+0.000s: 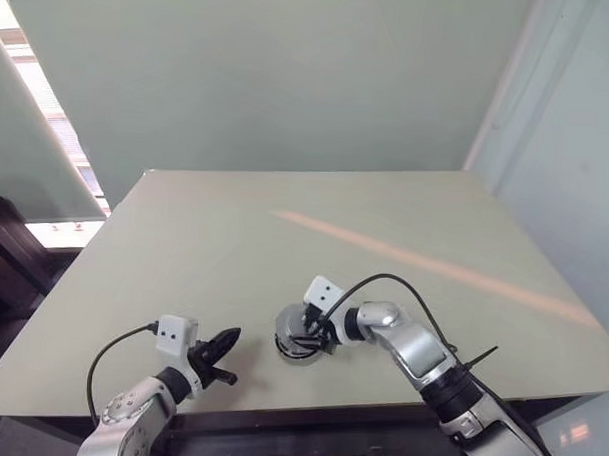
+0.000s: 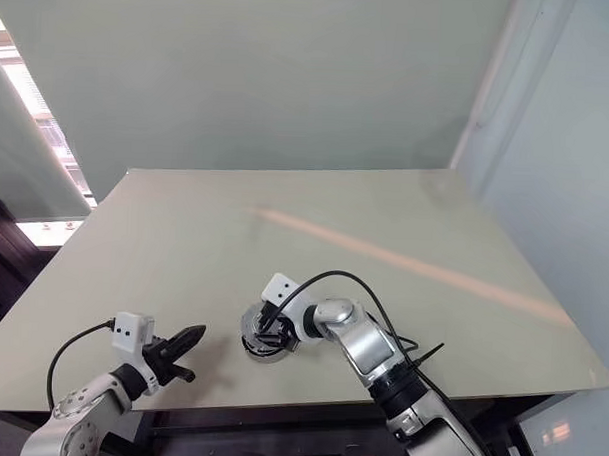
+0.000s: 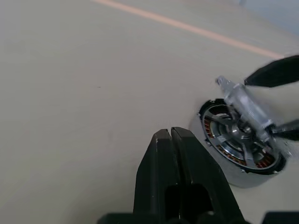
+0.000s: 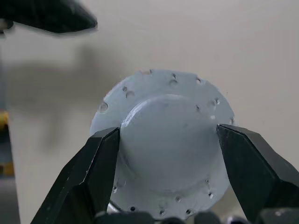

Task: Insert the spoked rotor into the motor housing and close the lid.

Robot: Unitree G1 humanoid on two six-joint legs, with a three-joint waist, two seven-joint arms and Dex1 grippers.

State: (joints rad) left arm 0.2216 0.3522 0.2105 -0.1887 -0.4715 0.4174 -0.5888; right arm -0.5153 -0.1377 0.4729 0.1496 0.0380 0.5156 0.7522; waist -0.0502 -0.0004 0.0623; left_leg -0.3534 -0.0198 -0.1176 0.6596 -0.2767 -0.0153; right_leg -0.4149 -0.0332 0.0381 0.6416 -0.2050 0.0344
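The motor housing (image 3: 223, 148) lies flat near the table's front edge, with copper windings in a ring. The spoked rotor (image 3: 223, 125) shows inside that ring as silver spokes. My right gripper (image 4: 168, 133) is shut on the lid (image 4: 163, 88), a pale round disc with a domed centre and small holes. Its fingers (image 4: 100, 154) clamp the dome on both sides. The lid (image 3: 243, 105) hangs tilted just above the housing (image 1: 292, 350). My left gripper (image 1: 233, 336) is shut and empty, a short way to the left of the housing and pointing at it.
The pale green table (image 1: 284, 237) has an orange stripe (image 1: 433, 268) running across its right half. Its front edge runs close under both arms. A dark piece of furniture (image 1: 3, 263) stands off the table's left side.
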